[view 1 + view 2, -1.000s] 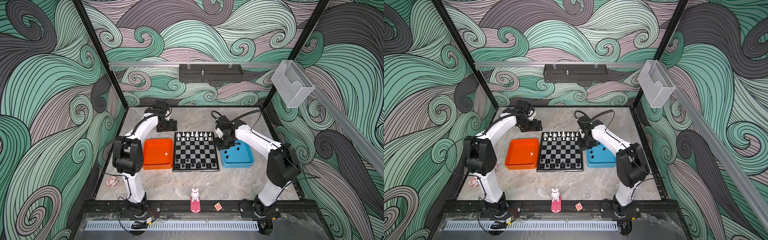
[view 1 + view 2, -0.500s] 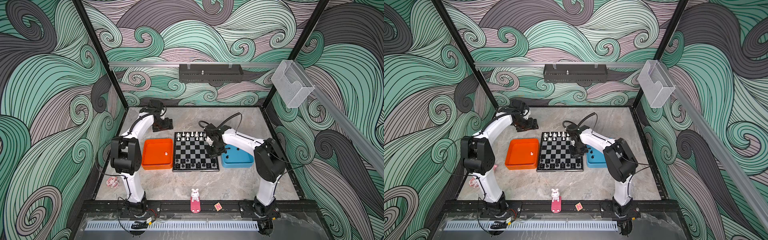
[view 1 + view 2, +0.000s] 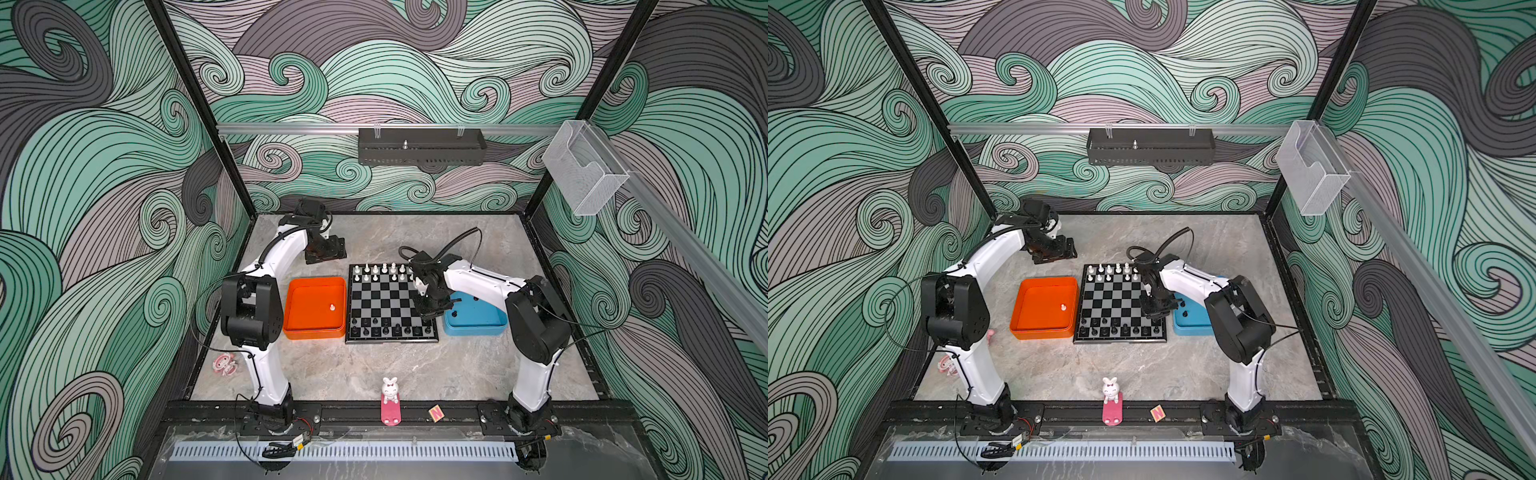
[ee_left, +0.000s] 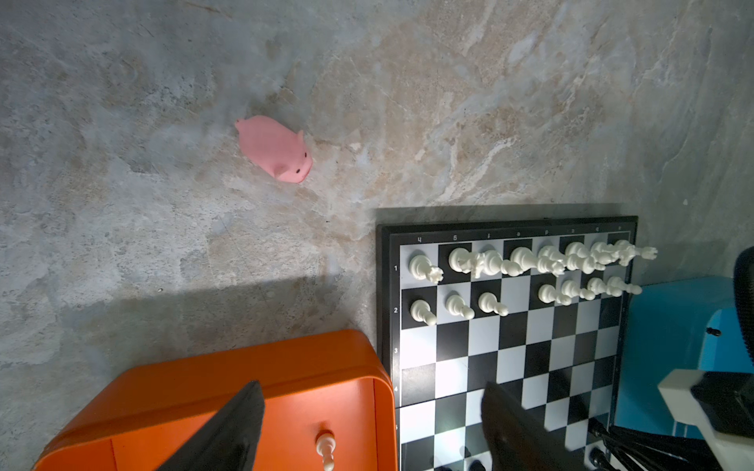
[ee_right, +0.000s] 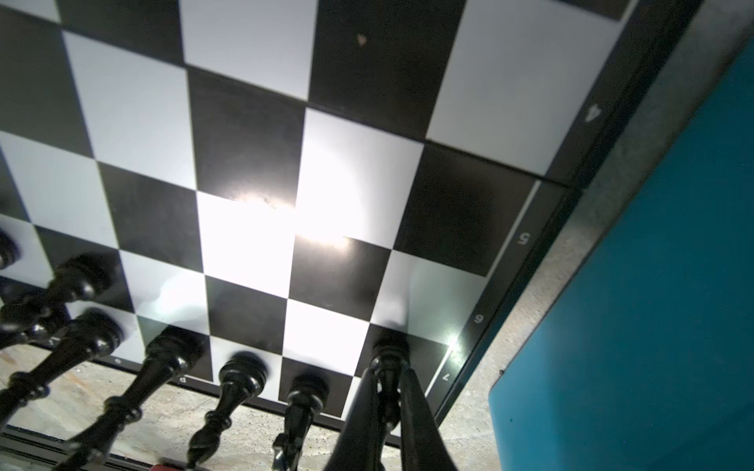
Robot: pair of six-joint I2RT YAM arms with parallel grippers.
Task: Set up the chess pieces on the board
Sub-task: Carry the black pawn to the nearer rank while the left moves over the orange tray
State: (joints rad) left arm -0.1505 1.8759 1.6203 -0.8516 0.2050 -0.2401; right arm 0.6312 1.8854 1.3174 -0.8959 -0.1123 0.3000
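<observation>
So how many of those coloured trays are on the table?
2. The orange tray sits just left of the chessboard; the blue tray sits just right of it, partly covered by the right arm. No others show.

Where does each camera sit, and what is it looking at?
Both top views: high overhead, looking down on the board, left arm and right arm.
Left wrist: on left arm, over the bare table beyond the orange tray; open left claw shows.
Right wrist: low over the board; right claw shut on a black piece.
Shared: the board.
</observation>
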